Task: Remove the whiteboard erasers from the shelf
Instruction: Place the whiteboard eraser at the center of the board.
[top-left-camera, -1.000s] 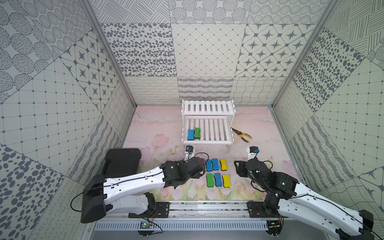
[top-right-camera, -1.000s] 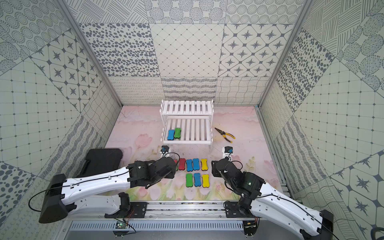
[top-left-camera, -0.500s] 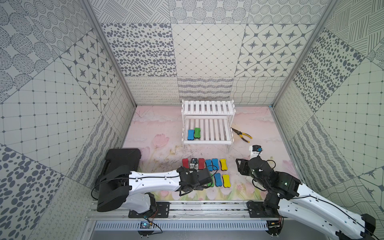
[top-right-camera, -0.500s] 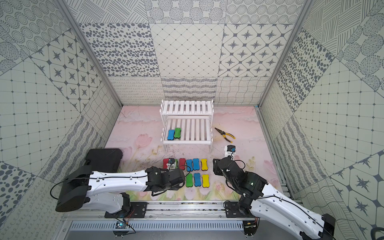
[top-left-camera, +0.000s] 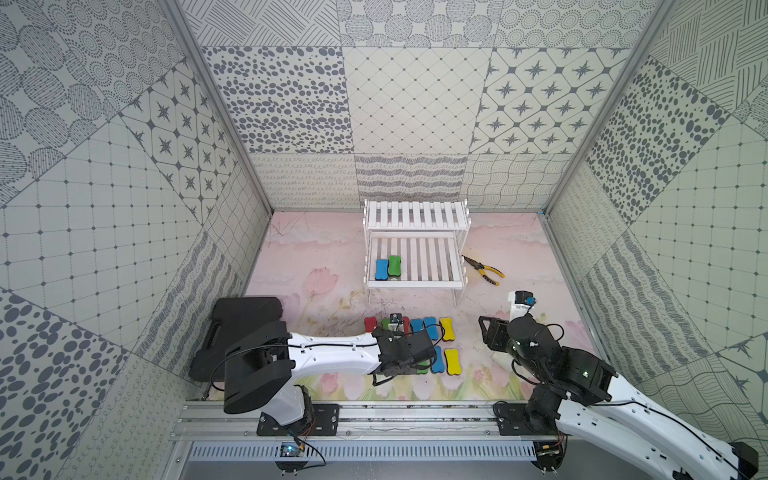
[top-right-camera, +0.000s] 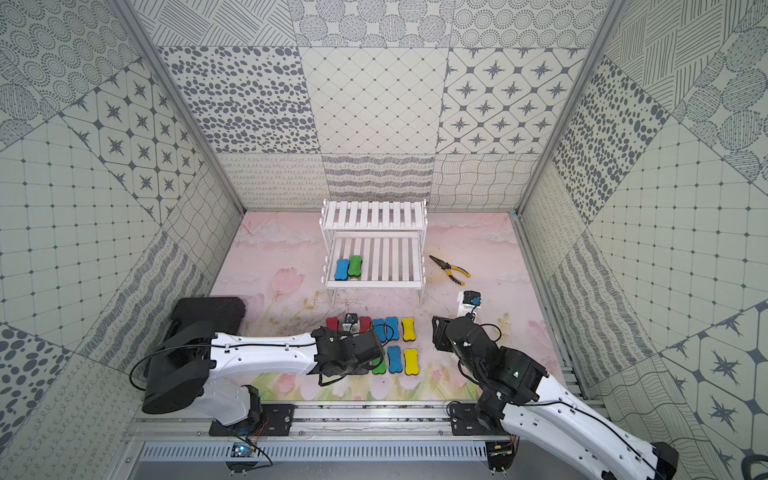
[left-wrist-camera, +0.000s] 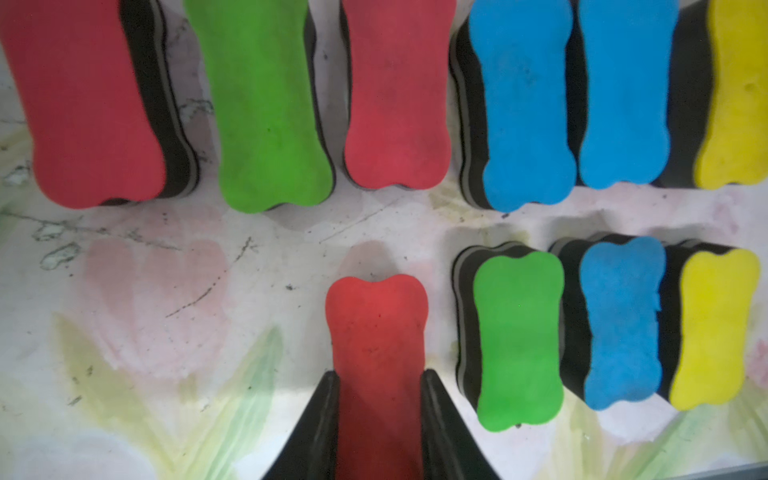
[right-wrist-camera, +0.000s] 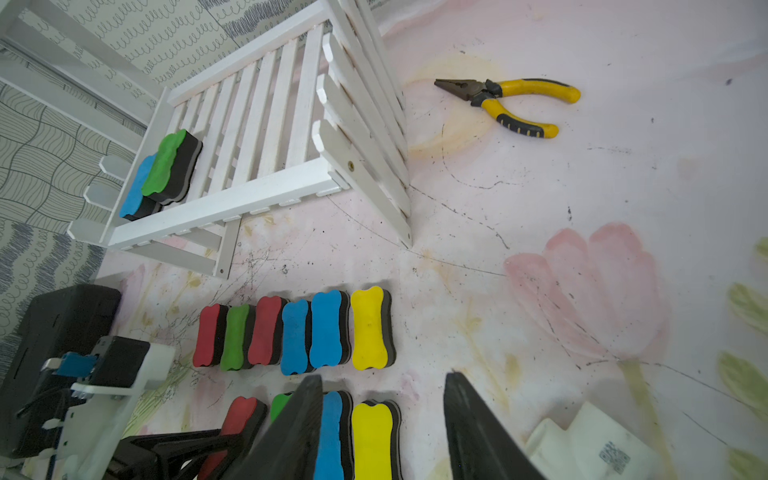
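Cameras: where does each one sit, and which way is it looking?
Top views: high above the robot's base, looking down and forward at the shelf; left arm and right arm show.
Left wrist: on the left arm, looking straight down at erasers; left gripper clamps a red eraser.
Right wrist: on the right arm, looking slantwise toward shelf and pliers; open right gripper shows.
Shared: both wrist views see that red eraser and the eraser rows.

My black fingers (left-wrist-camera: 318, 428) flank a red eraser (left-wrist-camera: 376, 328), near a green eraser (left-wrist-camera: 519, 340), blue eraser (left-wrist-camera: 619, 320) and yellow eraser (left-wrist-camera: 715, 328) on the pink tulip-printed mat (left-wrist-camera: 145, 291); the far shelf (top-left-camera: 415, 216) is white.
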